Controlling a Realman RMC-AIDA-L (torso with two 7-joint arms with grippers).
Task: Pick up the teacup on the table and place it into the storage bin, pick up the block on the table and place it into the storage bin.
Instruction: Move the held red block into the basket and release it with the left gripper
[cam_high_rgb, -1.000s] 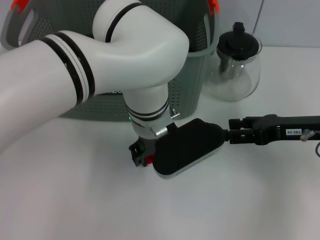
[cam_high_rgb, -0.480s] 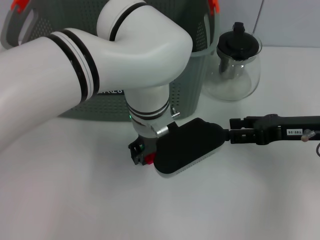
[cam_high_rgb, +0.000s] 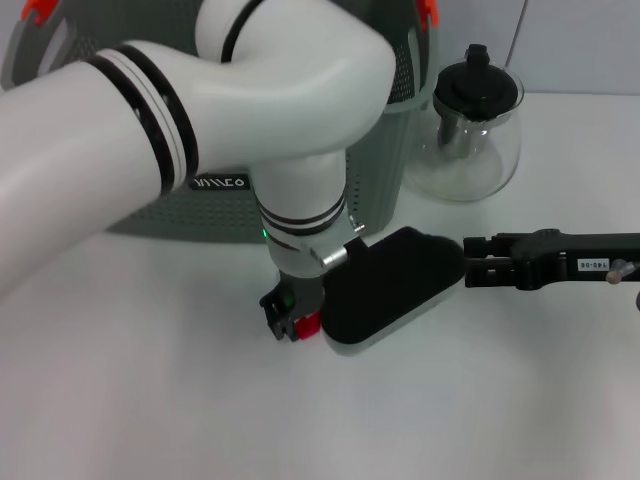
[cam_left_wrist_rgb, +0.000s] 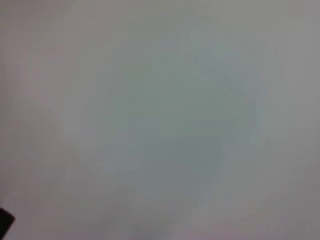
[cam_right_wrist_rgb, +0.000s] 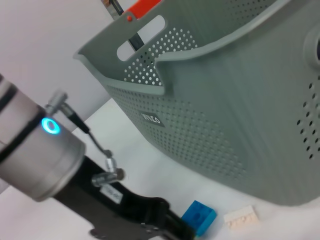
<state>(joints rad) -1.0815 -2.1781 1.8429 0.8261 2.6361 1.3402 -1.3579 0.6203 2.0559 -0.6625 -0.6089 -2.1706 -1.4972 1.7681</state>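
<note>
Jaws of left gripper hidden low over table, state unclear, right gripper alongside, storage bin behind

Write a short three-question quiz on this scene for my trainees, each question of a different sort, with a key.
1. True or false: the glass teapot stands inside the storage bin.
2. Which blocks lie on the table in front of the bin? A) a red and a green one B) a blue block and a cream block C) a yellow and a black one
3. Which is down by the blue block: the left gripper or the right gripper?

Key: 1 false; 2 B; 3 left.
</note>
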